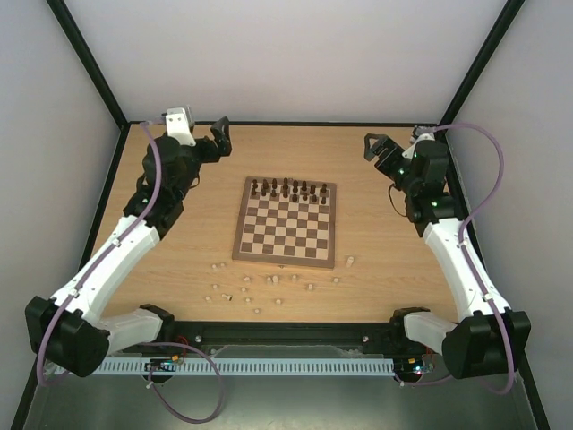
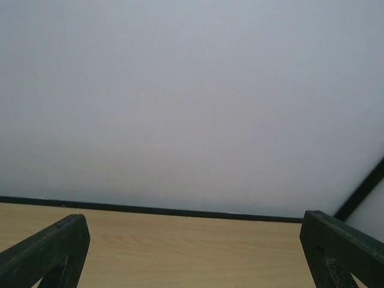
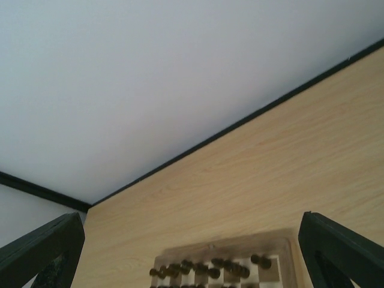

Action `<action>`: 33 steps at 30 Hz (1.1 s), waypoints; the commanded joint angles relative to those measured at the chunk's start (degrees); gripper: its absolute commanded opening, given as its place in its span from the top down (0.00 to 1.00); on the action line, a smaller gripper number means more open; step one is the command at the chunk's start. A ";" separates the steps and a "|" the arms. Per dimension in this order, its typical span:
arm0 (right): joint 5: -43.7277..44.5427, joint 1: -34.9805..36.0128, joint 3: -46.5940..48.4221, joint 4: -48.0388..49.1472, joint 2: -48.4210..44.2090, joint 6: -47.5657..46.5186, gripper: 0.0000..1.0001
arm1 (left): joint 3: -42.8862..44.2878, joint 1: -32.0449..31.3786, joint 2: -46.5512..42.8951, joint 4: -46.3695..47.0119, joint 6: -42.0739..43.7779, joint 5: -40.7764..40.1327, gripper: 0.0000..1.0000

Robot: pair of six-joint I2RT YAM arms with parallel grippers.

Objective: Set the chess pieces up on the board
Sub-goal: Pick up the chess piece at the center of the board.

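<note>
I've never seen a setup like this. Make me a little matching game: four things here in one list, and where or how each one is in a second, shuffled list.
Things:
1. dark chess pieces
2. pale chess pieces
3. board
4. left gripper

Places or states:
A. open and empty, at the far left of the table
B. scattered on the table along the board's near edge
C. lined up along the board's far edge
D. lying flat mid-table

Pairs: 1-C, 2-B, 3-D, 4-A

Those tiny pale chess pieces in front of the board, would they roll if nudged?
Probably. The pale chess pieces lie loose on the smooth table, so a nudge may scatter them. Being so tiny, they are likely light and easily tipped.
</note>
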 commanded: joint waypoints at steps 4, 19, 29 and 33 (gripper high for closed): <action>-5.14 1.79 -0.59 -6.97 0.53 1.24 0.02 | 2.46 -0.41 -2.79 -13.28 -7.23 14.37 0.01; 11.57 26.97 -4.43 -16.80 4.11 -8.29 0.01 | -8.59 1.72 -6.23 -13.10 -10.09 25.13 0.01; 7.47 28.27 -14.20 -15.01 1.58 -7.02 0.01 | -16.03 -2.39 -5.42 -6.11 -11.96 25.46 0.01; 9.30 28.20 -13.61 -15.08 1.56 -6.48 0.01 | -15.11 -3.27 -7.23 -9.92 -11.75 19.93 0.01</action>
